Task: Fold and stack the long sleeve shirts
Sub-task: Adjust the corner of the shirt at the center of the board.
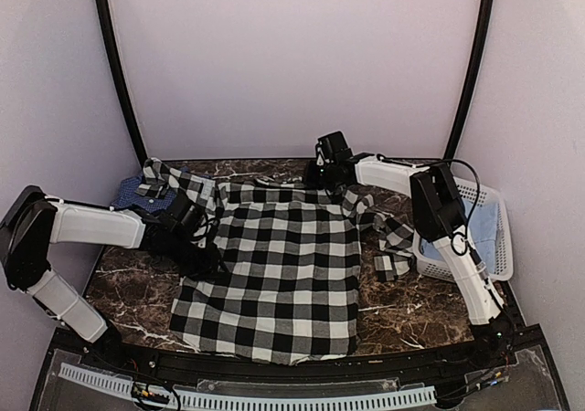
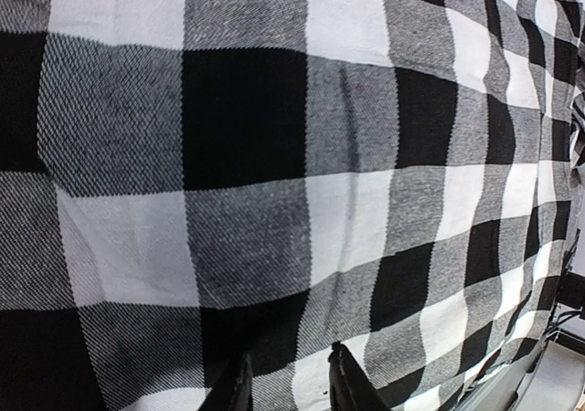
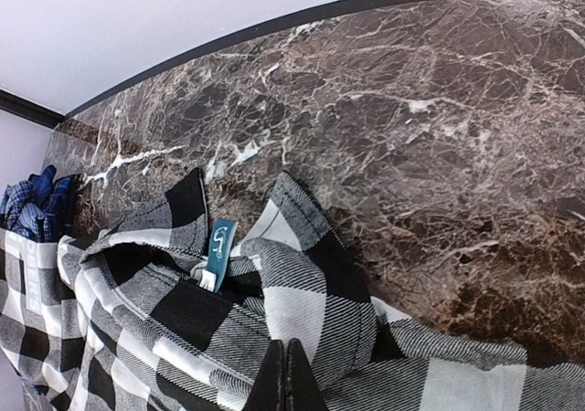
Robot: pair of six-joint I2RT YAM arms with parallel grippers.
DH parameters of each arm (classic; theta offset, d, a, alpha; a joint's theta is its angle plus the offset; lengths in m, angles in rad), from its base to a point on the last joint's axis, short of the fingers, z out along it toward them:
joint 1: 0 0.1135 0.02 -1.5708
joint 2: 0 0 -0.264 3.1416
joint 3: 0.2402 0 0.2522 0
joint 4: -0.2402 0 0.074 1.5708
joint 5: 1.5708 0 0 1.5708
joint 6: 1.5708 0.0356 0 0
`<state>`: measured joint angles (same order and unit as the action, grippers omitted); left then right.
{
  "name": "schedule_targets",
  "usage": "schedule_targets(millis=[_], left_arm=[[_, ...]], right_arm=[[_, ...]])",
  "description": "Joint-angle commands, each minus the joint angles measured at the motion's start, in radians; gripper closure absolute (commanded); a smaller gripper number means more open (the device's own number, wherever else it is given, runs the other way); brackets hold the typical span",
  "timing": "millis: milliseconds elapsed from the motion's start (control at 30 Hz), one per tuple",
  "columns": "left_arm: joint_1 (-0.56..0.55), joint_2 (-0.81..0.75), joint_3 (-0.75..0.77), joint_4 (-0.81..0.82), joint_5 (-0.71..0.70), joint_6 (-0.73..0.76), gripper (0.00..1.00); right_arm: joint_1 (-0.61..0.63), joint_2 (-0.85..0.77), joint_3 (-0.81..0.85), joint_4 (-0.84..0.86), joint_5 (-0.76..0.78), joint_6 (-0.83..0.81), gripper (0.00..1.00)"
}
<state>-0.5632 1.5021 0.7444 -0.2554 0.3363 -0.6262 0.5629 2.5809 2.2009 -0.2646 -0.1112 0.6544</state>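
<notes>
Large black-and-white checked button-up shirt [image 1: 274,274] spread on dark marble table [image 1: 402,306], collar at far side. Right gripper [image 3: 283,374]: fingers pressed together at collar (teal label [image 3: 220,247] just beside). Left gripper [image 2: 292,385]: fingers partly apart on checked cloth, grip unclear. Dark blue fine-check shirt [image 1: 132,192] bunched far left

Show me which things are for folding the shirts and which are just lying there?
For the job: checked shirt, dark blue shirt.
Just lying about: white basket, on the marble table.
</notes>
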Motion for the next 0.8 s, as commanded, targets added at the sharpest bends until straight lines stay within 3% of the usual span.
schedule_targets(millis=[0,767], left_arm=[[-0.003,0.015,-0.043,0.027,-0.028,-0.024,0.72],[-0.003,0.005,-0.088,0.006,-0.053,-0.035,0.73]], right_arm=[[-0.058,0.022,0.033,0.066,-0.049,0.048,1.00],[-0.184,0.133,0.198,0.166,-0.218,0.067,1.00]])
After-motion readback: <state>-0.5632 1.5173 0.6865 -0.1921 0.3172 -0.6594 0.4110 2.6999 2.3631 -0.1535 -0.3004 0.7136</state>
